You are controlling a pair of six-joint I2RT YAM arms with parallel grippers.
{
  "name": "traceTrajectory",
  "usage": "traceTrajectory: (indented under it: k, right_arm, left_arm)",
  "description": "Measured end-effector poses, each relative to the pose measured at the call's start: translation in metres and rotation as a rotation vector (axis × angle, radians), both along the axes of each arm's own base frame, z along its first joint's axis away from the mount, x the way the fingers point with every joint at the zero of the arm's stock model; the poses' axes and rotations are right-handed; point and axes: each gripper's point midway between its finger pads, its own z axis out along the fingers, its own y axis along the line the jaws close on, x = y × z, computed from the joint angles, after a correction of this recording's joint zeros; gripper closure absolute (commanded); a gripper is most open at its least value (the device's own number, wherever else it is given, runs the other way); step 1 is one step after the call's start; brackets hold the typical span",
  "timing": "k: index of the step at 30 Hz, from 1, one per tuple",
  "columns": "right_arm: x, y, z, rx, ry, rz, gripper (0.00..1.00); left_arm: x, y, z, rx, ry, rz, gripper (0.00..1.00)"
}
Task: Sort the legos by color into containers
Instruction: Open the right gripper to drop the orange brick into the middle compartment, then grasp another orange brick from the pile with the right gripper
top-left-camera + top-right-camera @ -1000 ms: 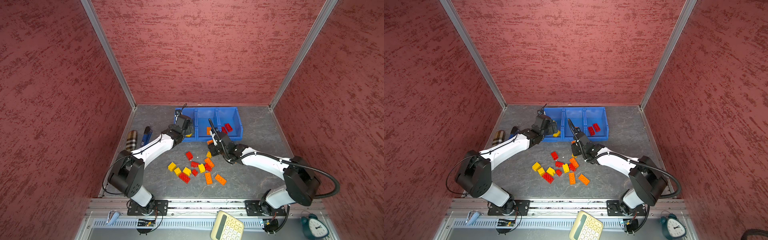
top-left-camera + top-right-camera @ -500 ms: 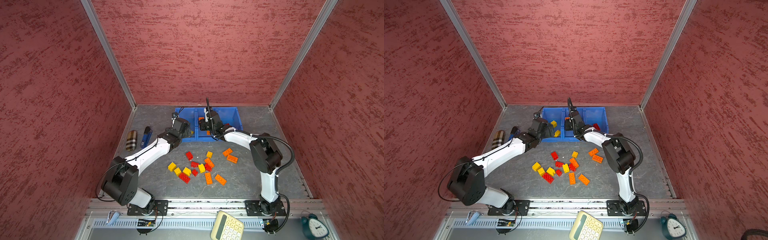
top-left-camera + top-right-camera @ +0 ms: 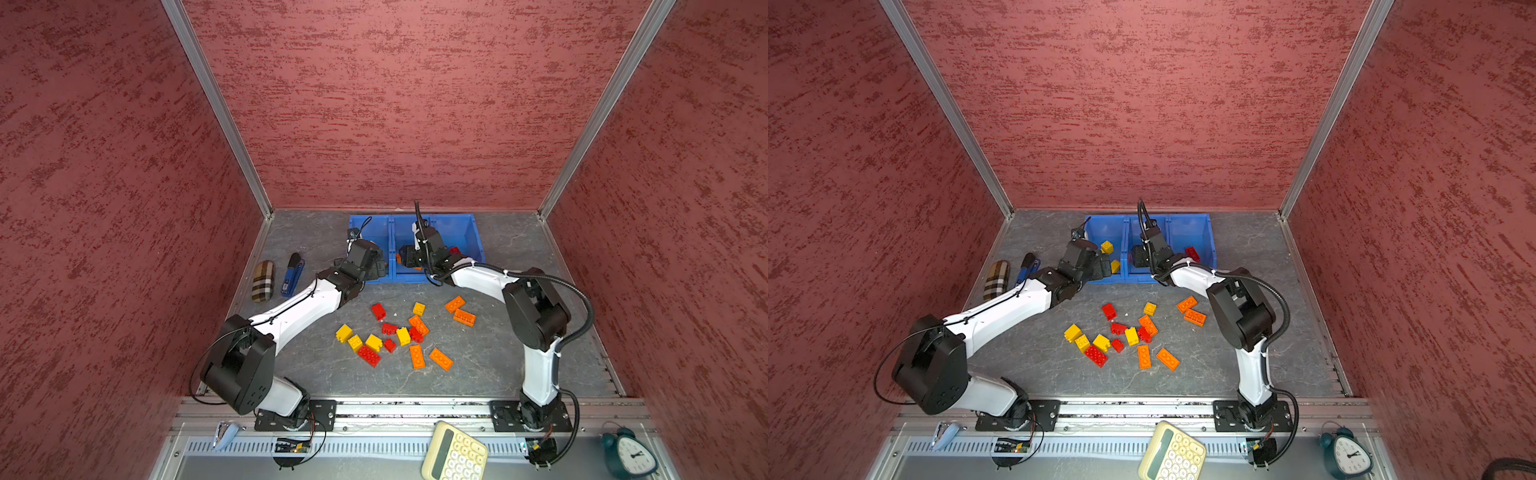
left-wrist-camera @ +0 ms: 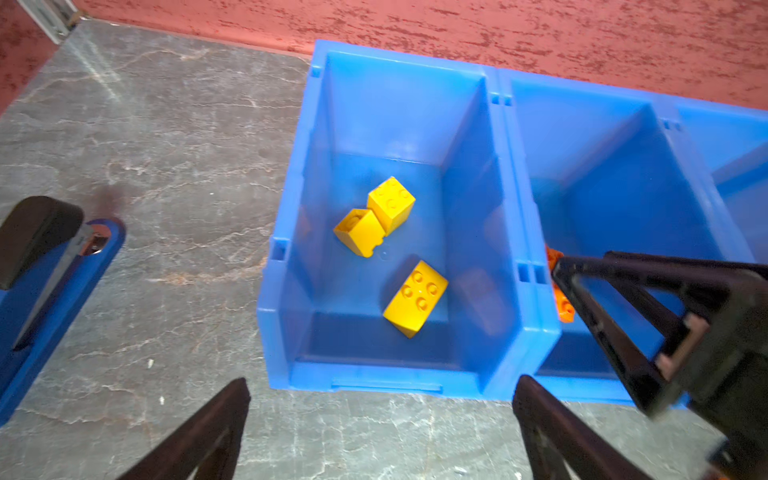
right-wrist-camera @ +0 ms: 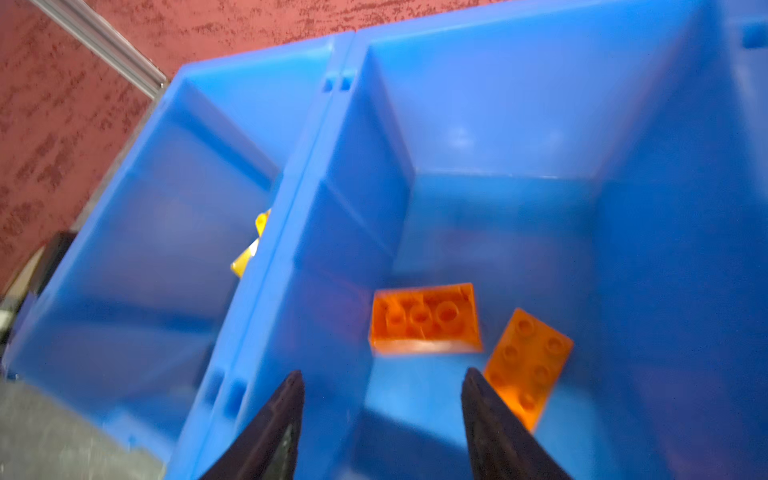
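Along the front rail sit a pale yellow push-button calculator (image 3: 455, 453) and a dark teal alarm clock (image 3: 631, 455), neither part of the job.

Next back, on the grey stone-patterned floor (image 3: 498, 365), the unsorted legos (image 3: 402, 336) lie loose. They are small studded plastic bricks in yellow, orange and red, most bunched so that several touch. A red long brick (image 3: 369, 356) lies at the near edge, and two orange long bricks (image 3: 464, 317) lie apart toward the right arm.

Assessment: these are light, rigid, smooth-sided pieces. They will not deform but may skate if clipped. The best hold is from above across the short width, pads on the flat side walls, clear of the studs. The outliers offer clean access; in the cluster a finger would likely shove a neighbour.

Further back, the left gripper (image 4: 380, 386) hovers just in front of the leftmost bin, jaws spread wide, nothing between them. The right gripper (image 5: 383, 374) hangs over the middle bin, jaws parted and empty.

Against the back wall stand three bright blue plastic open-top bins (image 3: 473, 232), joined in a row. The leftmost holds three yellow bricks (image 4: 390, 203), the middle two orange bricks (image 5: 426, 318), one blurred, and the rightmost at least one red brick (image 3: 1192, 253). Sorting is judged part done, with most pieces not yet binned.
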Motion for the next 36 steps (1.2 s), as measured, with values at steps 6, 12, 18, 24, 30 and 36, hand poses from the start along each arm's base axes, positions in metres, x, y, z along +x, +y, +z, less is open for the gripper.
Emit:
traceTrajectory:
  k: [6,12,18,24,30,36]
  right_arm:
    - [-0.061,-0.036,0.039,0.006,-0.028,0.034,0.18]
    - [-0.114,-0.084,0.032,-0.071,0.030,0.052,0.01]
    - [-0.144,-0.136,-0.010,-0.116,0.214,0.025,0.01]
    - [-0.167,-0.147,-0.053,-0.149,0.367,0.033,0.01]
    - [-0.175,-0.147,-0.082,-0.172,0.464,0.049,0.01]
    - [-0.185,-0.145,-0.094,-0.167,0.514,0.069,0.09]
  left_arm:
    - [0.001,-0.010,-0.001,0.001,-0.002,-0.030,0.01]
    - [0.008,-0.017,-0.011,0.002,0.015,-0.040,0.01]
    - [0.011,-0.023,-0.012,-0.003,0.017,-0.056,0.01]
    - [0.016,-0.031,-0.012,-0.013,0.015,-0.070,0.01]
    - [0.015,-0.041,-0.012,-0.026,0.020,-0.106,0.01]
    - [0.001,-0.066,-0.010,-0.088,0.012,-0.250,0.01]
